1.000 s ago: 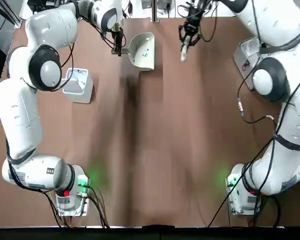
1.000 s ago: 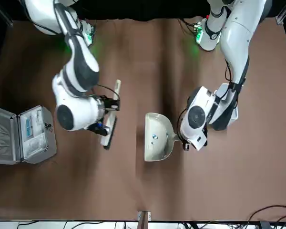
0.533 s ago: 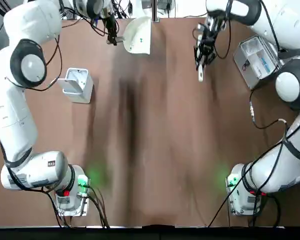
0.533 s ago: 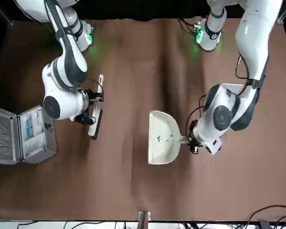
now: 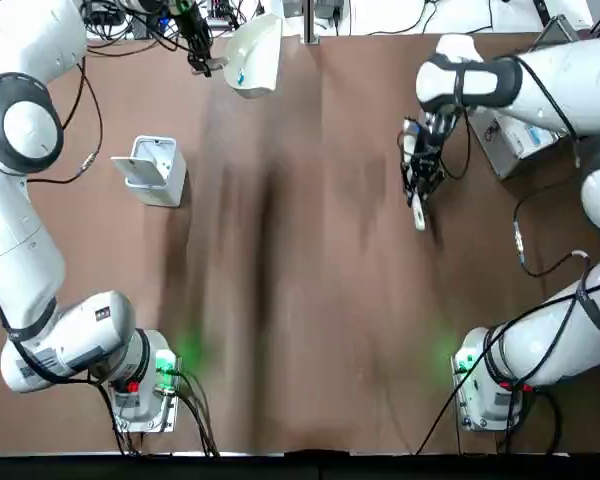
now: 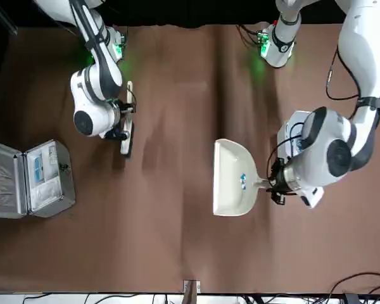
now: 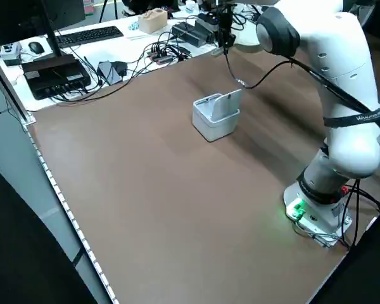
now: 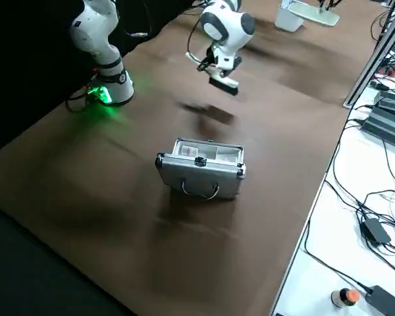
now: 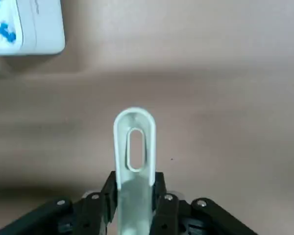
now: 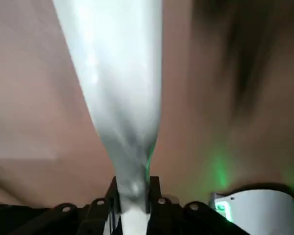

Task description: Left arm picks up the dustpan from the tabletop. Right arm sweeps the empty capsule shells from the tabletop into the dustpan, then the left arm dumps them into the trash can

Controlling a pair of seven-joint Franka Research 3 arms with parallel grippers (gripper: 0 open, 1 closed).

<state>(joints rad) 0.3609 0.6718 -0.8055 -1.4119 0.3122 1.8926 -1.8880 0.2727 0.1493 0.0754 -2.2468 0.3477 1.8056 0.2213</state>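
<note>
Your left gripper [image 6: 275, 183], right of centre in the front view, grips the dustpan [image 6: 234, 178], capsule shells [image 6: 243, 181] inside; your right gripper [image 6: 126, 120], upper left, clenches the brush [image 6: 128, 126].

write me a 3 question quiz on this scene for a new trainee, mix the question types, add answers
1. Multiple choice: What does the left hand hold?
a) the brush
b) the dustpan
c) the case

2. True or false: The bin has its lid shut.

3. Fill in the blank: The shells in the dustpan are coloured ____ and white.

Key: 1. b; 2. false; 3. blue
</note>
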